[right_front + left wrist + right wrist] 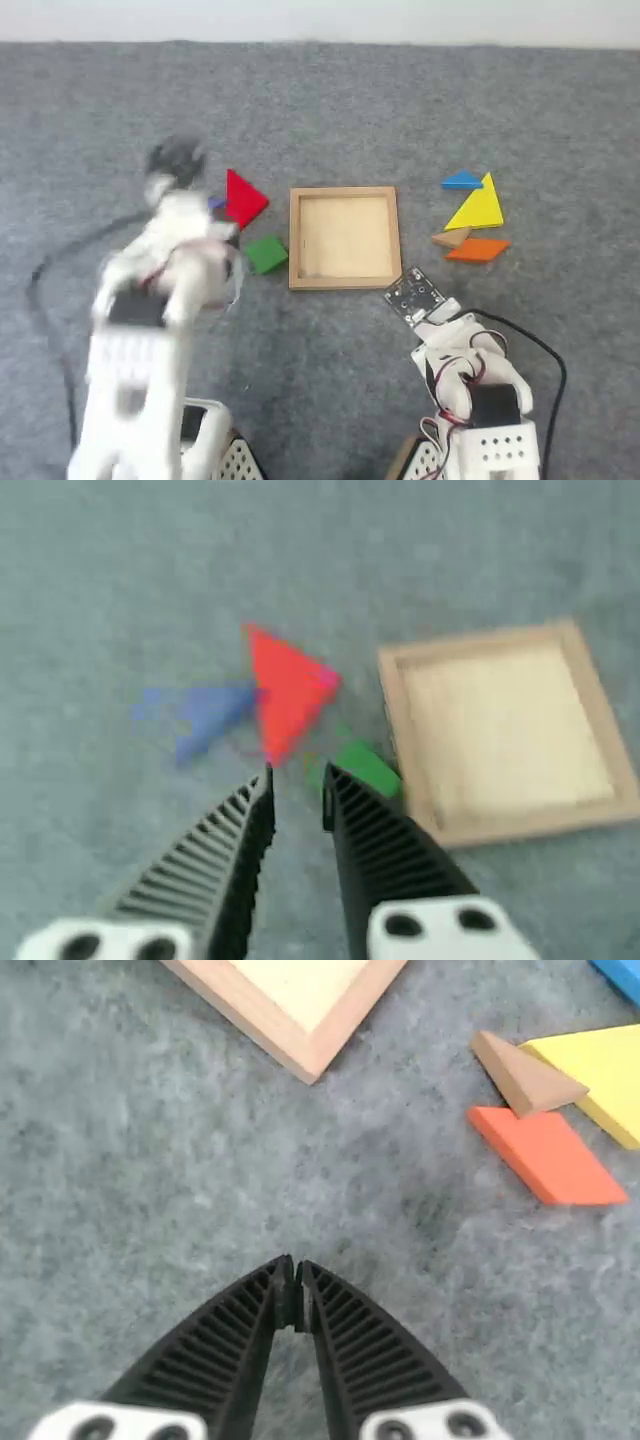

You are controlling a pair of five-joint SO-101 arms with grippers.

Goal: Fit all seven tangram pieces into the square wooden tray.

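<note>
left arm (160, 290): left side of the high view, runs from the bottom edge up toward the left pieces, blurred
left gripper (297, 780): released, small gap between the fingers, nothing in it; tips just short of the red triangle's lower point and the green square
blue piece (217, 203) (200, 715): on the carpet just left of the red triangle, shape too blurred to tell
red triangle (243, 197) (288, 688): flat, left of the tray, near its upper left corner
green square (265, 253) (365, 765): just beside the tray's left rim, near its lower left corner
tray (344, 192) (392, 730) (270, 1035): centre of the high view, flat on the carpet, all seven pieces lie outside it
right gripper (297, 1295): clenched, tips touching, grasping nothing, over bare carpet below the tray's lower right corner
right arm (470, 390): lower right of the high view
blue triangle (461, 181) (620, 975): right of the tray, just beside the yellow triangle's top
yellow triangle (478, 208) (600, 1065): middle of the right group
tan triangle (452, 238) (522, 1075): touching the yellow triangle's lower edge
orange parallelogram (477, 250) (548, 1155): just below the tan triangle, lowest of the right group
carpet (320, 100): grey, under everything
</note>
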